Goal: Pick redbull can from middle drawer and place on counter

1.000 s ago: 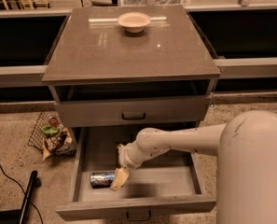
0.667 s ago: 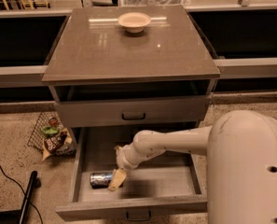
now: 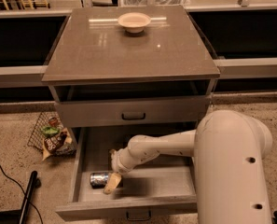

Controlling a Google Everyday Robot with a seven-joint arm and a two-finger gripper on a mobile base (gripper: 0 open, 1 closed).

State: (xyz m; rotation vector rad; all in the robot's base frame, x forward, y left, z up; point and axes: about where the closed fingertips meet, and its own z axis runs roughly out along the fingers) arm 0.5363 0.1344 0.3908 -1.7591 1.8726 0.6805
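The redbull can (image 3: pixel 99 179) lies on its side on the floor of the open middle drawer (image 3: pixel 149 188), near its left front corner. My gripper (image 3: pixel 112 183) reaches down into the drawer from the right on the white arm (image 3: pixel 161 148), and its pale fingers (image 3: pixel 113 182) sit right at the can's right end. The counter (image 3: pixel 128 50) forms the cabinet's top above, glossy grey-brown.
A pale round bowl (image 3: pixel 134 22) stands at the back of the counter. A shut grey drawer front with a dark handle (image 3: pixel 133 116) lies above the open drawer. A wire basket with snack packets (image 3: pixel 51 136) sits on the floor left. A black pole (image 3: pixel 27 196) lies front left.
The arm's large white body has shifted left and nearer in the view. The gripper has moved down and left at the can's right end in the drawer.
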